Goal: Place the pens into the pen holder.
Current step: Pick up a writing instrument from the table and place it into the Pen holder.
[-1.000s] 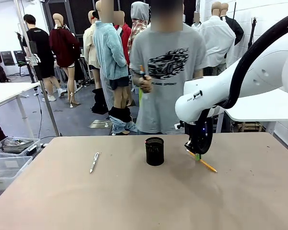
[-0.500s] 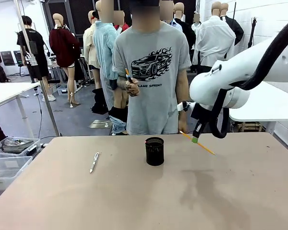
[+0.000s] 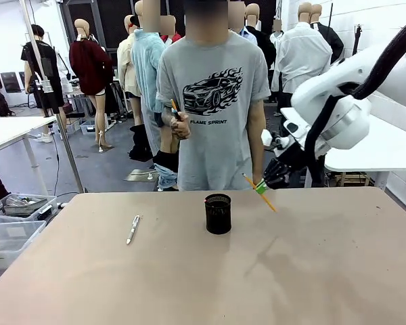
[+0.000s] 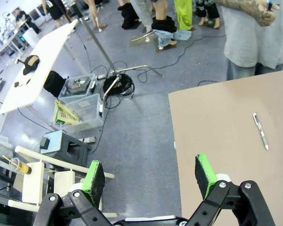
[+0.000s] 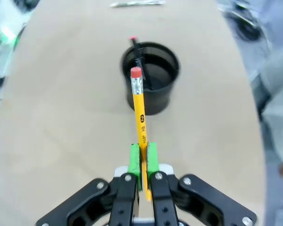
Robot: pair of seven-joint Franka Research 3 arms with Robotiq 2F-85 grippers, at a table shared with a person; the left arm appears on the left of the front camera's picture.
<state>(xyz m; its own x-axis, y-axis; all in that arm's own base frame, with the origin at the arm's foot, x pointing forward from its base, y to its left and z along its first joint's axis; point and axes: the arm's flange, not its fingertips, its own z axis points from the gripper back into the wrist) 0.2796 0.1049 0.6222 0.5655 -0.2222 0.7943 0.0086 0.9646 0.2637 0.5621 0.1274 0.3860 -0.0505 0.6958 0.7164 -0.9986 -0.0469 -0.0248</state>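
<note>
Tabletop: right fingers pinch yellow pink-ended pencil, left fingers spread, holder seemingly occupied.

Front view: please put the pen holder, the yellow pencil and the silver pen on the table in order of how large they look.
1. pen holder: largest area.
2. yellow pencil in the right gripper: longer than the holder is tall, but thin.
3. silver pen on the table: shortest.

Clamped in the right pincer: a yellow pencil, pink eraser end aimed at the black mesh pen holder. Inside it, a dark slim pen leaning on the rim. Beyond, on the tan surface, a silvery pen lying flat.
</note>
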